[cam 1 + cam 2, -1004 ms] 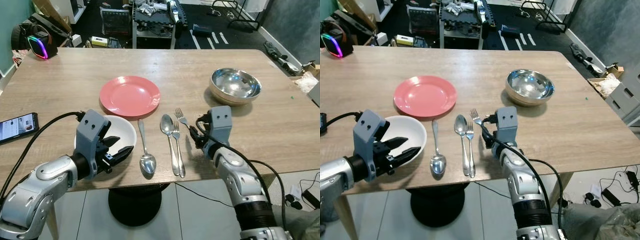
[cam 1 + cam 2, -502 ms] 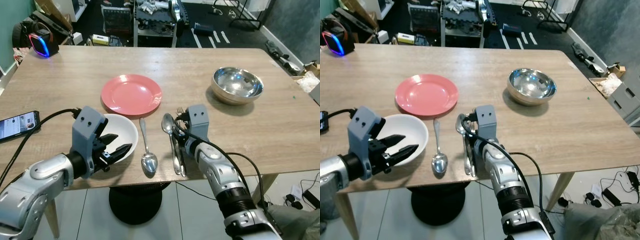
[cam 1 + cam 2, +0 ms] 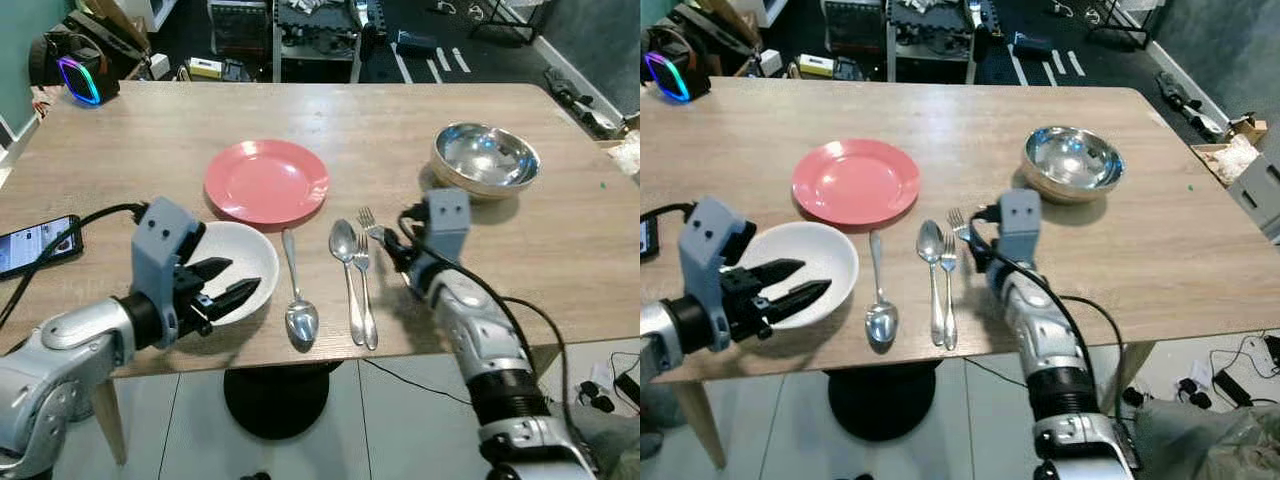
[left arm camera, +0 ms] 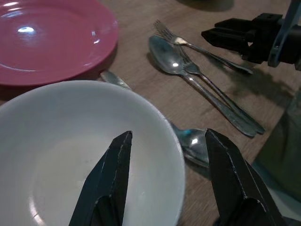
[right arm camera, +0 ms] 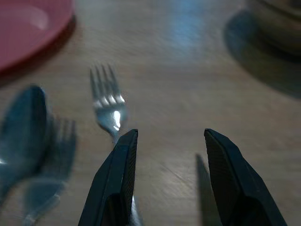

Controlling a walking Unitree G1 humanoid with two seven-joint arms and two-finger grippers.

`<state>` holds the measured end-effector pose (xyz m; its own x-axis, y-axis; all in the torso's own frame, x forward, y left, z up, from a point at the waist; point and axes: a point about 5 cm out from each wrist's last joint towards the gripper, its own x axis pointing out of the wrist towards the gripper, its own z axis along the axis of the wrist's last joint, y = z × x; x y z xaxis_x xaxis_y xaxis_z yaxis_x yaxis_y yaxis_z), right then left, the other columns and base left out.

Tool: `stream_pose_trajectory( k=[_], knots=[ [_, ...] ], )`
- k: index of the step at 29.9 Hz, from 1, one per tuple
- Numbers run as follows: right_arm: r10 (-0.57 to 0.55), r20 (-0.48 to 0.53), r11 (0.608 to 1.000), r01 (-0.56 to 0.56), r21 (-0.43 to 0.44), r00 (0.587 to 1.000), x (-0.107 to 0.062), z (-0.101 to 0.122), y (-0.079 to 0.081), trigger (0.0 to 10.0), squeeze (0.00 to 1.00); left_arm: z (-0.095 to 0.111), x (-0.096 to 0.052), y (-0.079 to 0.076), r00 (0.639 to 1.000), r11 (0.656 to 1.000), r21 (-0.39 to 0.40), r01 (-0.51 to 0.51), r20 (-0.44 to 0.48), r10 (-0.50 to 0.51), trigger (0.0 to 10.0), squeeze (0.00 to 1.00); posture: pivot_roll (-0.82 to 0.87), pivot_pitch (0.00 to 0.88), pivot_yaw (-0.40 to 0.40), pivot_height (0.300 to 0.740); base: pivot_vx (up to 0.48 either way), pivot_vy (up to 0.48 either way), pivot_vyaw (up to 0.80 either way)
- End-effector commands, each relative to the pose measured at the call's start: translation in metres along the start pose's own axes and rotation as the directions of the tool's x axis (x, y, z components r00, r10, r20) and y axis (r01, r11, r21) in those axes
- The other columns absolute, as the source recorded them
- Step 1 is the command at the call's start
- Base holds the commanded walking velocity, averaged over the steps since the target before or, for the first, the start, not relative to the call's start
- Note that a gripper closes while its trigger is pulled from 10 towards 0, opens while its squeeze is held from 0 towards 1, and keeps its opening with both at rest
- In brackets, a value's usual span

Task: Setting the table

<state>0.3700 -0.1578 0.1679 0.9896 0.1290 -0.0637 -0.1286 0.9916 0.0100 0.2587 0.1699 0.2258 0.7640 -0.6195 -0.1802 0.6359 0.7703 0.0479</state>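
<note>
I note the right gripper (image 3: 392,250) has pulled back from over the cutlery to the outer fork (image 5: 107,104), fingers spread, nothing held. Left gripper (image 3: 222,285) stays spread over the white bowl (image 3: 245,262). Fork pickup looks next.

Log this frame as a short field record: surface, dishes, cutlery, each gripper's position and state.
surface: wooden table
dishes: pink plate; white bowl near the front edge; steel bowl
cutlery: spoon, second spoon, two forks, all lying between the white bowl and the right arm
left gripper: open, over the white bowl
right gripper: open, low by the outer fork
</note>
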Motion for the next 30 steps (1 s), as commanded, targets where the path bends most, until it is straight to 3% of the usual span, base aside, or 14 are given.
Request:
stream_pose_trajectory(
  k=[1, 8, 12, 16, 19, 23, 30],
  knots=[
    [0.003, -0.043, 1.000, -0.004, -0.020, 0.999, -0.004, -0.014, -0.005, 10.0, 0.00, -0.002, 0.002, -0.004, 1.000, 1.000, -0.015, 0.025, -0.014, -0.025, 10.0, 0.00, 0.13, 0.161, 0.044, 0.740, 0.000, 0.000, 0.00],
    [0.048, -0.085, 0.998, -0.050, -0.025, 0.995, -0.008, -0.027, 0.000, 10.0, 0.00, -0.003, 0.002, -0.003, 1.000, 1.000, -0.018, 0.024, -0.018, -0.025, 10.0, 0.00, 0.14, 0.155, 0.043, 0.740, 0.000, 0.000, 0.00],
    [0.050, -0.018, 0.996, -0.048, 0.075, 0.999, -0.006, -0.011, 0.007, 10.0, 0.00, -0.004, 0.003, -0.004, 1.000, 1.000, -0.019, 0.023, -0.018, -0.023, 10.0, 0.00, 0.14, 0.152, 0.044, 0.740, 0.000, 0.000, 0.00],
    [0.039, 0.038, 0.993, -0.043, 0.107, 0.999, -0.001, 0.001, 0.011, 10.0, 0.00, -0.003, 0.004, -0.004, 1.000, 1.000, -0.017, 0.023, -0.015, -0.023, 10.0, 0.00, 0.14, 0.149, 0.045, 0.740, 0.000, 0.000, 0.00],
    [0.074, 0.055, 0.992, -0.079, 0.101, 0.996, 0.000, 0.006, 0.020, 10.0, 0.00, -0.003, 0.005, -0.004, 1.000, 1.000, -0.015, 0.024, -0.014, -0.024, 10.0, 0.00, 0.14, 0.144, 0.042, 0.740, 0.000, 0.000, 0.00],
    [0.111, 0.025, 0.992, -0.113, 0.052, 0.993, -0.001, -0.004, 0.034, 10.0, 0.00, -0.003, 0.005, -0.005, 1.000, 1.000, -0.015, 0.022, -0.014, -0.022, 10.0, 0.00, 0.15, 0.144, 0.037, 0.740, 0.000, 0.000, 0.00],
    [0.073, -0.042, 0.997, -0.073, 0.016, 0.996, -0.003, -0.025, 0.030, 10.0, 0.00, -0.003, 0.004, -0.006, 1.000, 1.000, -0.017, 0.021, -0.012, -0.021, 10.0, 0.00, 0.15, 0.145, 0.037, 0.740, 0.000, 0.000, 0.00]
  ],
)
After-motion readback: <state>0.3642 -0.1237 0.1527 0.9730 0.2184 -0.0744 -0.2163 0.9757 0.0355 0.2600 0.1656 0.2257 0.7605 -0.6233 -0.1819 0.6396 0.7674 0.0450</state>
